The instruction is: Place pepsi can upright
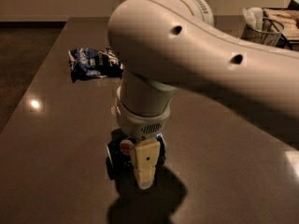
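Observation:
The pepsi can (117,154) is dark blue with a red-white-blue logo. It lies on the dark table (56,162) near the front centre, and the gripper hides most of it. My gripper (143,171) hangs straight down from the big white arm (187,55). It is right at the can, and its cream-coloured tip covers the can's middle and hangs just above the table. A sliver of the can shows to the right of the gripper (160,149). The can lies on its side, roughly left to right.
A crinkled blue-and-white snack bag (96,62) lies at the back left of the table. A wire basket (261,29) stands at the back right. The table's left edge runs beside a dark floor (18,69).

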Controlling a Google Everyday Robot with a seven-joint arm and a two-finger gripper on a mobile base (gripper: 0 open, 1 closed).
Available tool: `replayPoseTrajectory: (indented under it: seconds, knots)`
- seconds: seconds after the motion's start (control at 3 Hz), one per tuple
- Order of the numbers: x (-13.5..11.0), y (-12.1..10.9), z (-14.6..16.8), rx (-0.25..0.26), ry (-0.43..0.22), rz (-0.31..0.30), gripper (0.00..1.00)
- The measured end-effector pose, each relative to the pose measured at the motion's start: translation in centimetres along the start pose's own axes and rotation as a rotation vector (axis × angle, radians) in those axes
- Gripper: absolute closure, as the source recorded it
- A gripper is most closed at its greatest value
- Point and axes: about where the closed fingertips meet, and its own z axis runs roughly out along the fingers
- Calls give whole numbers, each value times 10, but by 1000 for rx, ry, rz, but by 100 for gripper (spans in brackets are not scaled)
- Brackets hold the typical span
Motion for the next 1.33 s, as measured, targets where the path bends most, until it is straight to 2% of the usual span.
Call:
replayPoseTrajectory:
  seconds: [0.33,0.67,1.0,1.33]
  knots:
    - [-5,-3,6,-27,41,51,18]
    - [-2,-4,11,-59,73,129,41]
    - [8,-5,8,-84,58,215,64]
    - [27,-15,-14,-95,-48,312,88]
